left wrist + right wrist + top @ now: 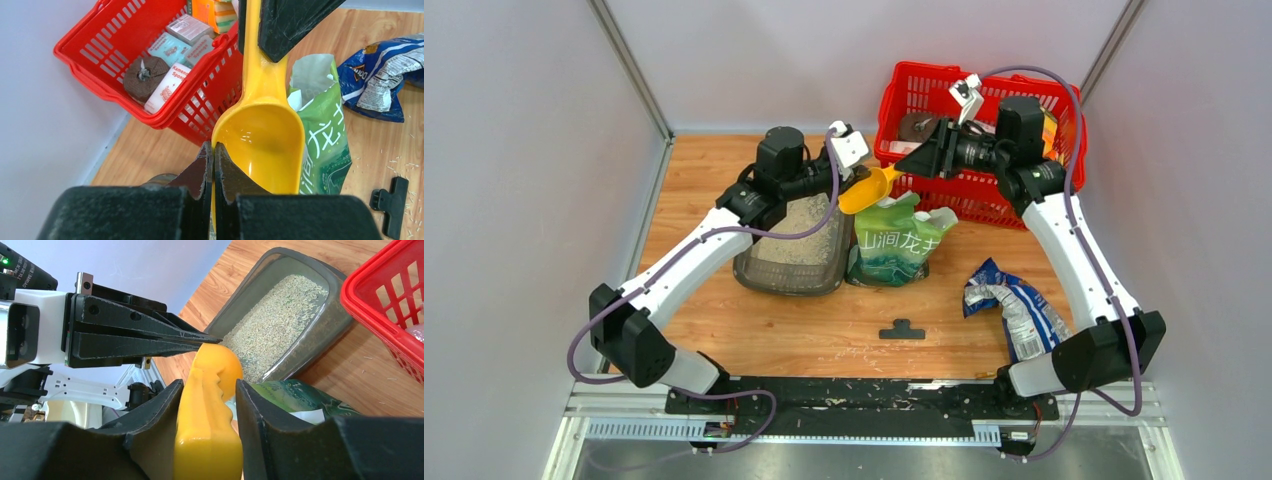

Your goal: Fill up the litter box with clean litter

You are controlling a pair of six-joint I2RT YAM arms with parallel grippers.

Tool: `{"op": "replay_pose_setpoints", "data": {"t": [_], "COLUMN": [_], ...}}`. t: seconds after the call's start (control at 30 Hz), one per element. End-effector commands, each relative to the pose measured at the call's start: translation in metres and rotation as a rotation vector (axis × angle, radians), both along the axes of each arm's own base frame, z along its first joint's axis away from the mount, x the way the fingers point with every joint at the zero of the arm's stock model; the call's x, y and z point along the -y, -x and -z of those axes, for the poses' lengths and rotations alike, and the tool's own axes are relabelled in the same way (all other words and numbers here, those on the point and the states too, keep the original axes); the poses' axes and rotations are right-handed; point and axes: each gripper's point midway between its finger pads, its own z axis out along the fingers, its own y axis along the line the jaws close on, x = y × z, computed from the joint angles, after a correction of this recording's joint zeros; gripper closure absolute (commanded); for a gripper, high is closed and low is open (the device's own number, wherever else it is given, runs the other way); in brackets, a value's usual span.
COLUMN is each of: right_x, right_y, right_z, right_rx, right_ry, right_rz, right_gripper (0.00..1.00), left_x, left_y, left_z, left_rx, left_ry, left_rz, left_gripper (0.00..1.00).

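The dark grey litter box (752, 274) lies left of centre, partly filled with pale litter (802, 232); it also shows in the right wrist view (334, 320) with litter (272, 325). An empty yellow scoop (870, 189) hangs between both grippers, above the box's right end and an open green litter bag (894, 245). My left gripper (858, 179) is shut on the rim of the scoop bowl (262, 140). My right gripper (906, 164) is closing on the scoop handle (210, 410).
A red plastic basket (892, 100) of packets stands at the back right, just behind the scoop. A crumpled blue snack bag (1014, 310) lies at the right, and a black clip (902, 329) near the front centre. Grey walls close in both sides.
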Motion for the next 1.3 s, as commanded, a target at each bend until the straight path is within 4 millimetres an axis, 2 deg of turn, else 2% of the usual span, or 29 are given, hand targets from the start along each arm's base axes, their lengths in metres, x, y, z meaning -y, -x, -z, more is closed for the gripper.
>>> {"op": "replay_pose_setpoints", "data": {"t": [0.0, 0.03, 0.13, 0.17, 0.23, 0.27, 0.3, 0.33, 0.4, 0.43, 0.5, 0.53, 0.6, 0.67, 0.7, 0.73, 0.8, 0.83, 0.9, 0.93, 1.07, 1.1, 1.17, 1.2, 1.23, 1.27], "right_x": [0.008, 0.009, 0.008, 0.007, 0.007, 0.008, 0.009, 0.015, 0.028, 0.045, 0.066, 0.085, 0.105, 0.116, 0.119, 0.118, 0.11, 0.105, 0.108, 0.11, 0.118, 0.119, 0.122, 0.122, 0.122, 0.123], "right_y": [-0.006, -0.009, -0.008, -0.008, -0.007, -0.008, -0.008, -0.01, -0.014, -0.02, -0.023, -0.028, -0.025, -0.017, -0.014, 0.0, 0.018, 0.032, 0.036, 0.04, 0.045, 0.044, 0.047, 0.043, 0.048, 0.047], "right_z": [-0.023, -0.022, -0.022, -0.023, -0.024, -0.027, -0.028, -0.036, -0.048, -0.055, -0.08, -0.086, -0.101, -0.094, -0.087, -0.078, -0.069, -0.057, -0.05, -0.04, -0.033, -0.032, -0.033, -0.029, -0.024, -0.029], "right_rx": [0.092, 0.09, 0.089, 0.091, 0.097, 0.106, 0.106, 0.118, 0.125, 0.137, 0.172, 0.182, 0.231, 0.237, 0.284, 0.265, 0.287, 0.282, 0.293, 0.306, 0.419, 0.431, 0.481, 0.479, 0.454, 0.505], "right_ry": [-0.012, -0.012, -0.013, -0.016, -0.018, -0.019, -0.021, -0.025, -0.036, -0.036, -0.057, -0.064, -0.056, -0.003, 0.058, 0.089, 0.115, 0.145, 0.191, 0.24, 0.362, 0.379, 0.431, 0.443, 0.446, 0.473], "right_rz": [0.075, 0.084, 0.077, 0.074, 0.066, 0.069, 0.073, 0.09, 0.128, 0.173, 0.235, 0.265, 0.289, 0.292, 0.28, 0.251, 0.142, 0.069, 0.048, 0.03, -0.017, -0.023, -0.062, -0.085, -0.106, -0.126], "right_gripper": [0.55, 0.55, 0.68, 0.8, 0.93, 1.0, 1.0, 1.0, 1.0, 1.0, 1.0, 1.0, 1.0, 1.0, 1.0, 1.0, 1.0, 1.0, 1.0, 1.0, 1.0, 1.0, 1.0, 1.0, 1.0, 1.0], "left_x": [0.006, 0.007, 0.007, 0.007, 0.008, 0.008, 0.008, 0.007, 0.003, -0.002, -0.006, -0.009, -0.01, -0.007, -0.005, -0.001, 0.004, 0.008, 0.014, 0.018, 0.025, 0.025, 0.026, 0.026, 0.026, 0.025], "left_y": [0.005, 0.005, 0.005, 0.004, 0.006, 0.006, 0.008, 0.01, 0.016, 0.024, 0.036, 0.043, 0.053, 0.05, 0.049, 0.042, 0.034, 0.026, 0.019, 0.014, 0.007, 0.012, 0.014, 0.02, 0.022, 0.024], "left_z": [-0.017, -0.016, -0.017, -0.018, -0.02, -0.021, -0.022, -0.025, -0.029, -0.034, -0.035, -0.031, -0.013, -0.001, 0.003, 0.01, 0.012, 0.014, 0.017, 0.017, 0.021, 0.024, 0.023, 0.025, 0.024, 0.026], "left_rx": [0.004, 0.001, 0.003, 0.004, 0.005, 0.005, 0.001, 0.001, 0.019, 0.033, 0.064, 0.063, 0.041, 0.009, -0.01, -0.025, -0.031, -0.032, -0.039, -0.039, -0.061, -0.081, -0.087, -0.106, -0.109, -0.107], "left_ry": [0.044, 0.042, 0.045, 0.046, 0.05, 0.051, 0.054, 0.056, 0.051, 0.054, 0.041, 0.023, -0.035, -0.058, -0.057, -0.064, -0.061, -0.065, -0.074, -0.078, -0.106, -0.115, -0.124, -0.129, -0.131, -0.139], "left_rz": [0.023, 0.026, 0.026, 0.026, 0.035, 0.038, 0.041, 0.043, 0.052, 0.065, 0.108, 0.127, 0.181, 0.19, 0.187, 0.182, 0.172, 0.17, 0.173, 0.179, 0.197, 0.219, 0.243, 0.263, 0.275, 0.288], "left_gripper": [1.0, 1.0, 1.0, 1.0, 0.98, 0.89, 0.78, 0.58, 0.46, 0.4, 0.36, 0.31, 0.3, 0.3, 0.25, 0.22, 0.22, 0.22, 0.22, 0.22, 0.25, 0.31, 0.39, 0.49, 0.55, 0.61]}}
